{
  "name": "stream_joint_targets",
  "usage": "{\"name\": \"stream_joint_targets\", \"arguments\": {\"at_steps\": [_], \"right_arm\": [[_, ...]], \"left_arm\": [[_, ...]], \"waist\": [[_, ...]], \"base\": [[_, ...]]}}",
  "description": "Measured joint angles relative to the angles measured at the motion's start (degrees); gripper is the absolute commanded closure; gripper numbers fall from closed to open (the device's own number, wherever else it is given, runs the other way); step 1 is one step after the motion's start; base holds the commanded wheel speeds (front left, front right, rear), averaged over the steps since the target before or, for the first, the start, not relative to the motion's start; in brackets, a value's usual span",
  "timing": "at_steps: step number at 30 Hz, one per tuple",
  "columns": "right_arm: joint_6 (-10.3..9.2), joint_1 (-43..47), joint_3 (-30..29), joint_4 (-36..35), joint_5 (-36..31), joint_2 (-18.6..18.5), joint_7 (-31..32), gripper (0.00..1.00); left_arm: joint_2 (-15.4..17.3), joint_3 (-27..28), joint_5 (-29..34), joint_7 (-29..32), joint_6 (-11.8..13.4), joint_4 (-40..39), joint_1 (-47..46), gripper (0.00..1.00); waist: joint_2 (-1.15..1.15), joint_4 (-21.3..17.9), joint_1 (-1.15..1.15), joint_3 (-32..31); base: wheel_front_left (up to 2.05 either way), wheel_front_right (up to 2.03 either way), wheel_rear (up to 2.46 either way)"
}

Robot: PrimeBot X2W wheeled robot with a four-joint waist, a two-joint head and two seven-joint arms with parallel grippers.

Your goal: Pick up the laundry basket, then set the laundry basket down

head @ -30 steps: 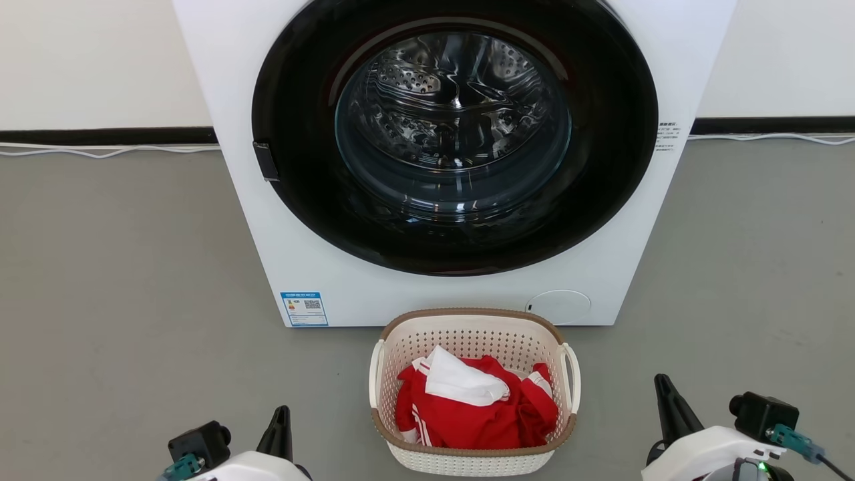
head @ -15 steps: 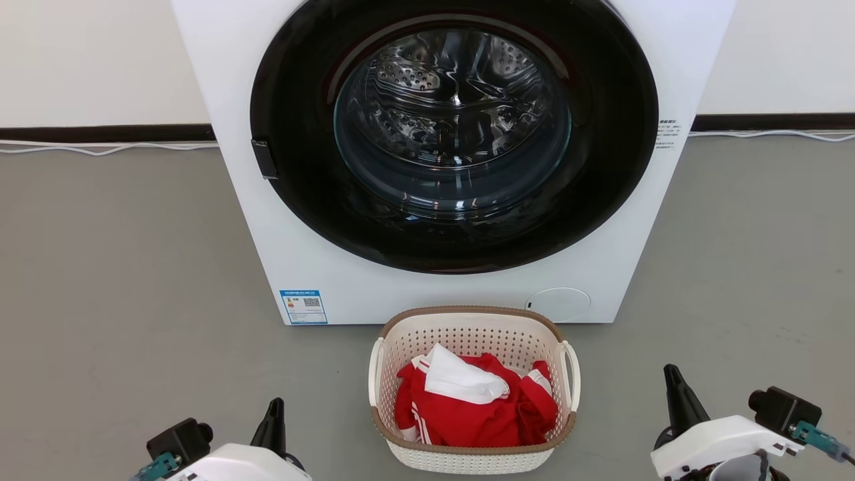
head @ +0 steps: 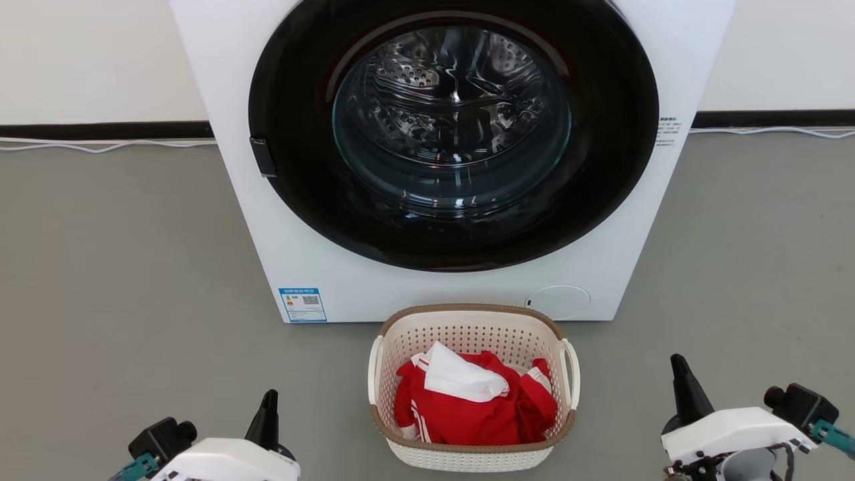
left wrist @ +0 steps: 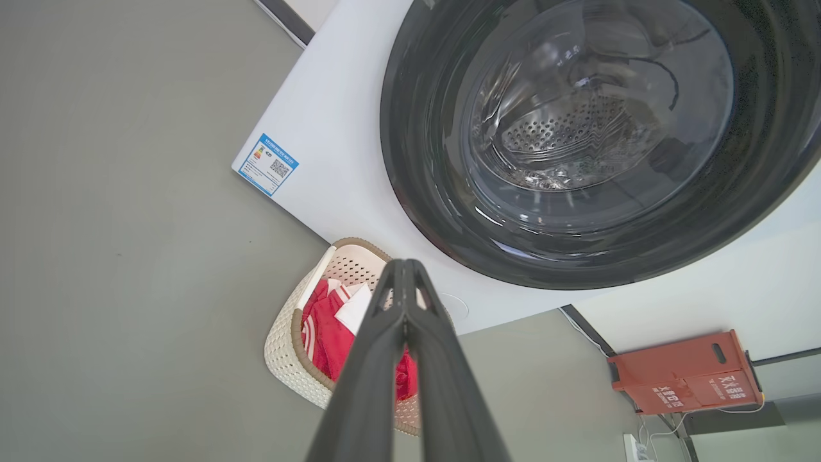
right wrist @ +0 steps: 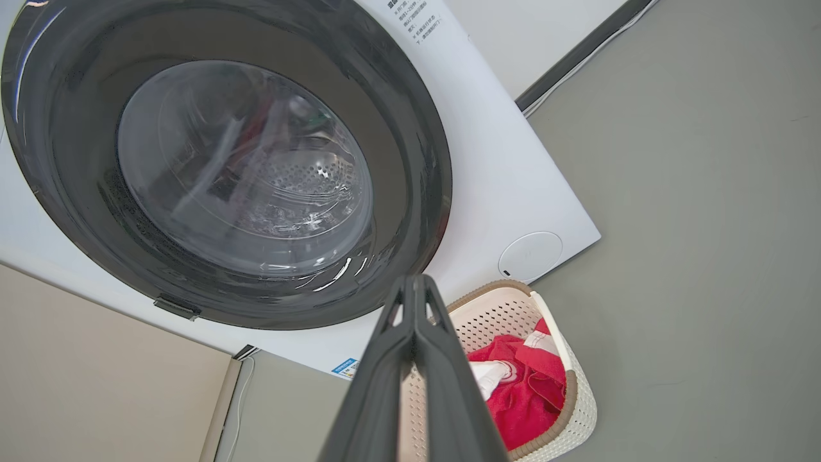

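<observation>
Laundry basket between left hand and right hand, apart from both | fingers pressed together

washer: door shut | blue label: lower-left front | red box: by wall | white cable: along skirting

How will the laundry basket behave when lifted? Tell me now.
The laundry basket probably stays stiff: perforated plastic walls. Likely light, holding only red and white clothes. Lifted by one loop handle, it may tilt.
</observation>
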Motion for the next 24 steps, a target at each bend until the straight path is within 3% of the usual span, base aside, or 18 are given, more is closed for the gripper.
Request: {"name": "stream_joint_targets", "arguments": {"at_steps": [24], "right_arm": [[-0.01, 1.0, -2.1, -4.6, 14.8, 0.5, 3.9, 1.00]], "left_arm": [[0.0, 2.8, -13.5, 3.6, -2.0, -3.3, 0.0, 1.00]], "waist": [[0.00, -0.1, 0.00, 0.5]], "base": [[0.00, 0.00, 0.00]]}}
